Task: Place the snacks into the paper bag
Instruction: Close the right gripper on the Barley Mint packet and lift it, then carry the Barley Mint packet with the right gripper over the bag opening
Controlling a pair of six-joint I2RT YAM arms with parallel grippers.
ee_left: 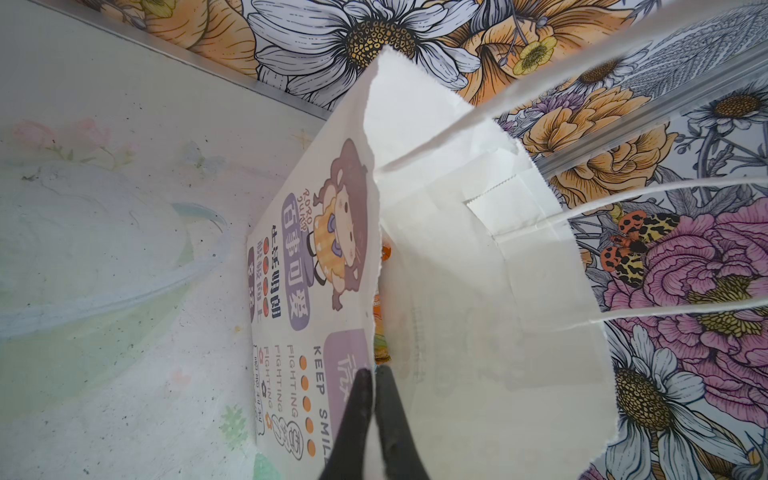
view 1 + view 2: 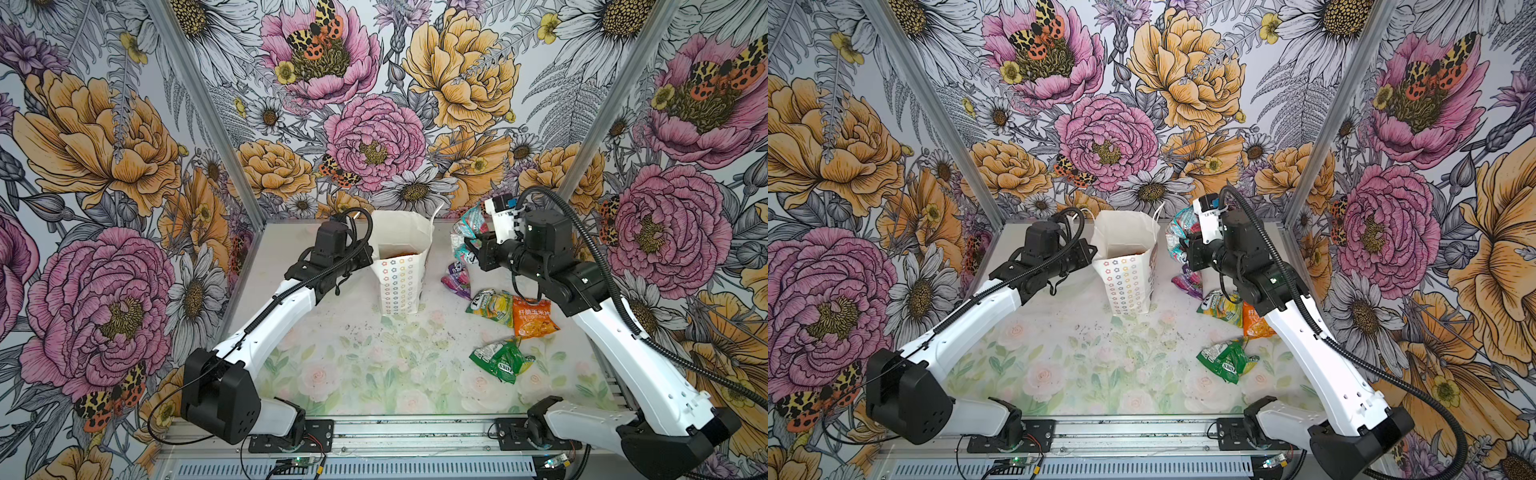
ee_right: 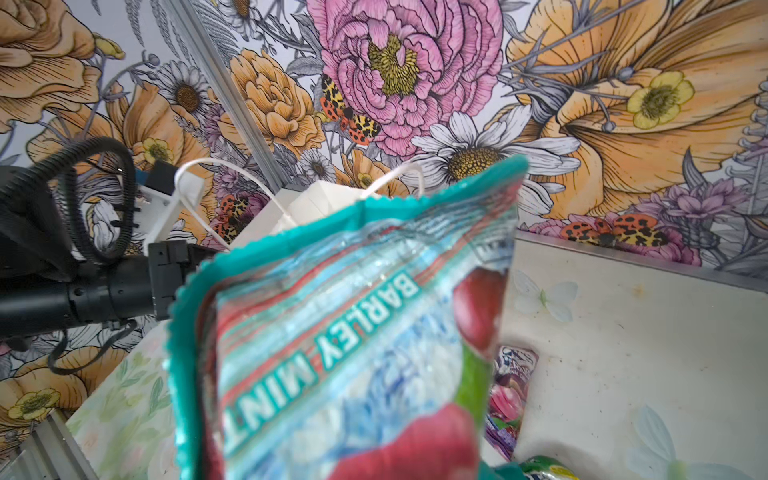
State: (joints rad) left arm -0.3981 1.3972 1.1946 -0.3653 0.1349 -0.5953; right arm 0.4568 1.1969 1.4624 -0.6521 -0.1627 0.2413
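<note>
The white paper bag (image 2: pixel 401 274) (image 2: pixel 1129 278) stands open at the back middle of the table. My left gripper (image 1: pixel 374 374) (image 2: pixel 371 254) is shut on its left wall (image 1: pixel 478 291) at the rim. An orange packet (image 1: pixel 381 353) shows inside. My right gripper (image 2: pixel 471 243) (image 2: pixel 1183 245) is shut on a teal packet (image 2: pixel 469 226) (image 3: pixel 353 332), held in the air right of the bag; its fingers are hidden in the right wrist view. On the table lie a purple packet (image 2: pixel 457 280) (image 3: pixel 509 386), a yellow-green one (image 2: pixel 490 305), an orange one (image 2: pixel 532 318) and a green one (image 2: pixel 498 359).
Flowered walls with aluminium posts (image 2: pixel 208 112) close in the table on three sides. A metal rail (image 2: pixel 415 436) with both arm bases runs along the front edge. The bag's string handles (image 1: pixel 665 187) stick up by the back wall.
</note>
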